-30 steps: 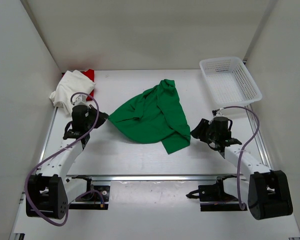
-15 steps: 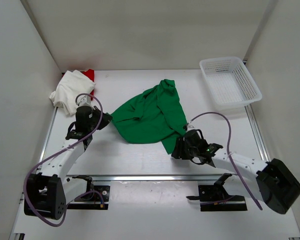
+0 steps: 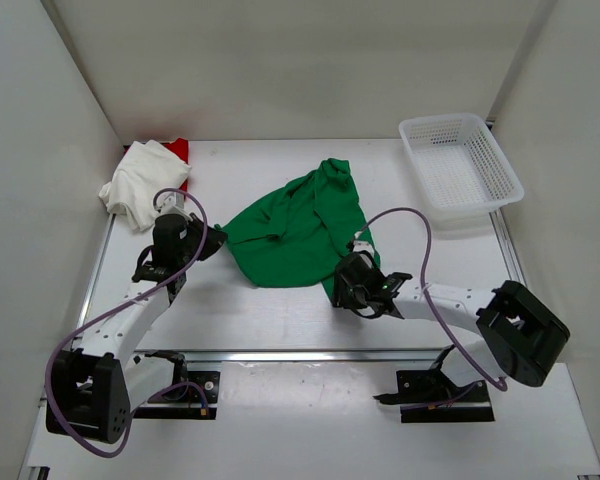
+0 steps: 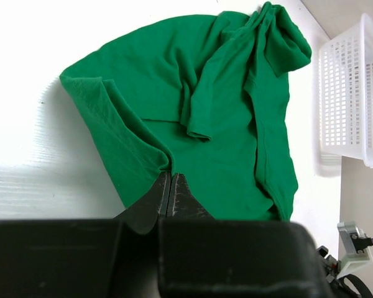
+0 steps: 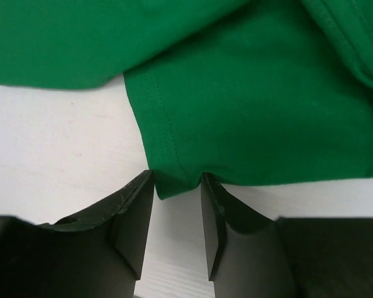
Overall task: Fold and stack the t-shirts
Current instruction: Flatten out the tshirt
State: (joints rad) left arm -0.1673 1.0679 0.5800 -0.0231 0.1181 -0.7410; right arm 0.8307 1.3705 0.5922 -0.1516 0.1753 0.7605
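The right gripper's (image 5: 176,181) jaws stand apart, straddling a hem corner of the crumpled green cloth t-shirt (image 5: 255,105), which lies mid-way across the white table (image 3: 270,318). The left gripper's (image 4: 170,186) jaws are pressed together at the shirt's opposite edge, possibly pinching cloth. A bunched white cloth t-shirt (image 3: 138,182) lies against a bright red cloth t-shirt (image 3: 181,149) at the far-left corner.

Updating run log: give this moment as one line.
left gripper: shut on green t-shirt edge | right gripper: open, straddling its hem | fold: not begun
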